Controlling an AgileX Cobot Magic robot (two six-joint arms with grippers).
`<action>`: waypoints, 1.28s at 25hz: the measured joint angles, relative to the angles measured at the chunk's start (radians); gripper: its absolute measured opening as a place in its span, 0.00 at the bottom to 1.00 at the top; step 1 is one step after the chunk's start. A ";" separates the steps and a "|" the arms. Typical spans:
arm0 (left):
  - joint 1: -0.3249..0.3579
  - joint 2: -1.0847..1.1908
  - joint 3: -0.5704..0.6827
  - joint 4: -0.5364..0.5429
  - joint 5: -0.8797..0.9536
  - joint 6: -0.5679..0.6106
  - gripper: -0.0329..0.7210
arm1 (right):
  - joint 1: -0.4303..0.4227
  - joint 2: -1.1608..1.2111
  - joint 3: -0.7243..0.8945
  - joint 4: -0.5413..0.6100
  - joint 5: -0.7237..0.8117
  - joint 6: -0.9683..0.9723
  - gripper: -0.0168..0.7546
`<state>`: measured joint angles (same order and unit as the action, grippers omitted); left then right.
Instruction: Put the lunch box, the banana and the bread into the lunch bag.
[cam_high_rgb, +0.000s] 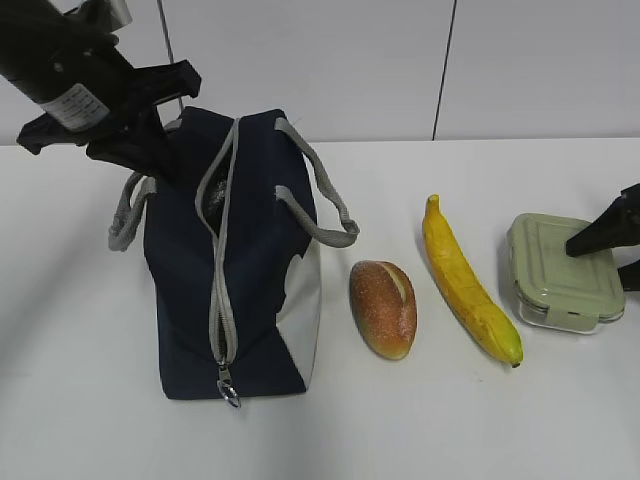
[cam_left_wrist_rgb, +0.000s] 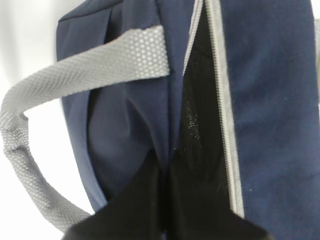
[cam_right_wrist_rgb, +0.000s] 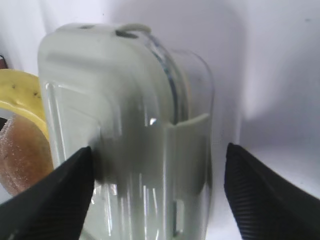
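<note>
Lunch box (cam_high_rgb: 563, 270), rigid, smooth and likely slippery, sits between the wide-open right gripper (cam_right_wrist_rgb: 159, 187) for a side grasp, while the closed left gripper (cam_left_wrist_rgb: 165, 200) pinches the lunch bag (cam_high_rgb: 240, 290) rim.

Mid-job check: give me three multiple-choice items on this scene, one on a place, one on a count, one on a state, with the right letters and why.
1. What lies directly between the lunch bag and the banana?
A. the lunch box
B. the bread
C. nothing

2. How many task items are outside the bag?
A. one
B. two
C. three

3. How does the right tool stand at the lunch box?
A. open, fingers either side of it
B. shut on its lid
C. lifted, carrying it

Answers:
1 B, the bread lies between them.
2 C, bread, banana and lunch box all rest on the table.
3 A, the right wrist view shows the fingers spread around the box.
</note>
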<state>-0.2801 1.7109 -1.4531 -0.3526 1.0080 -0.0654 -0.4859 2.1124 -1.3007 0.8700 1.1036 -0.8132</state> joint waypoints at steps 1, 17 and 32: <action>0.000 0.000 0.000 0.000 0.000 0.000 0.04 | 0.000 0.000 0.000 0.010 0.003 -0.013 0.79; 0.000 0.000 0.000 0.000 0.000 0.000 0.04 | 0.000 0.004 0.000 0.048 0.040 -0.051 0.79; 0.000 0.000 0.000 0.001 -0.001 0.000 0.04 | 0.000 0.031 0.000 0.033 0.055 -0.059 0.76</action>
<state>-0.2801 1.7109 -1.4531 -0.3516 1.0069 -0.0654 -0.4859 2.1432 -1.3007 0.9026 1.1590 -0.8724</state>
